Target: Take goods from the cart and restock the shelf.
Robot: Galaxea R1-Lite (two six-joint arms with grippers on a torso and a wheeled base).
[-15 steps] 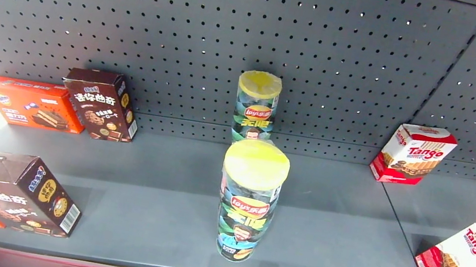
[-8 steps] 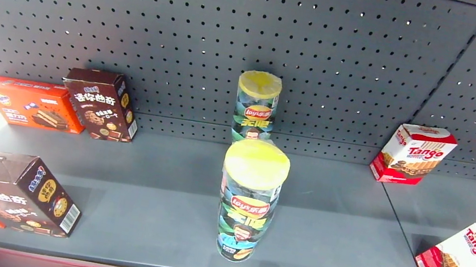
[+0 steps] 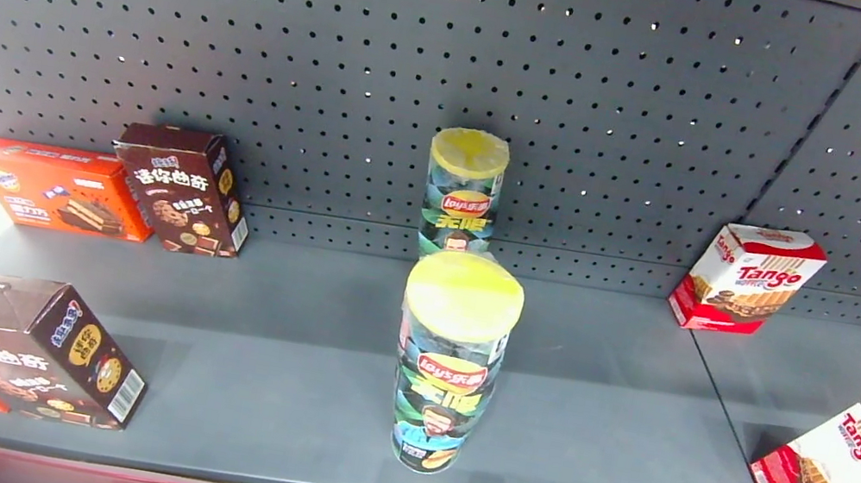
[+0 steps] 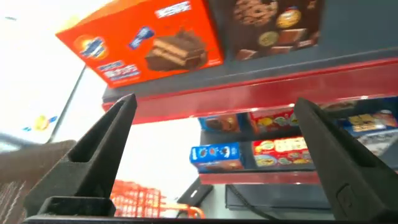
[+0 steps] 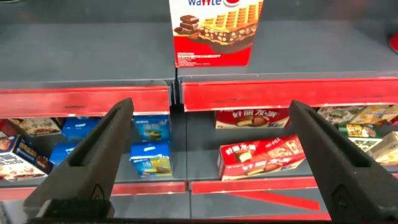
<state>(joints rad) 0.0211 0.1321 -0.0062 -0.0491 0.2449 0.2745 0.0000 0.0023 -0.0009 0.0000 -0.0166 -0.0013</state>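
Left gripper point(image 4: 214, 102) spread wide; orange box point(image 4: 143, 40) on shelf point(image 4: 348, 71) beyond it

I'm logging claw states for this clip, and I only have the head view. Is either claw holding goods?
Observer: No. The left claw is open and empty, facing the shelf front near the orange box.
Operator: And the right?
Observer: The right claw is open and empty too, facing the red edge under the wafer box.
Operator: Anything lower down?
Observer: Blue boxes and a red box sit one level down.
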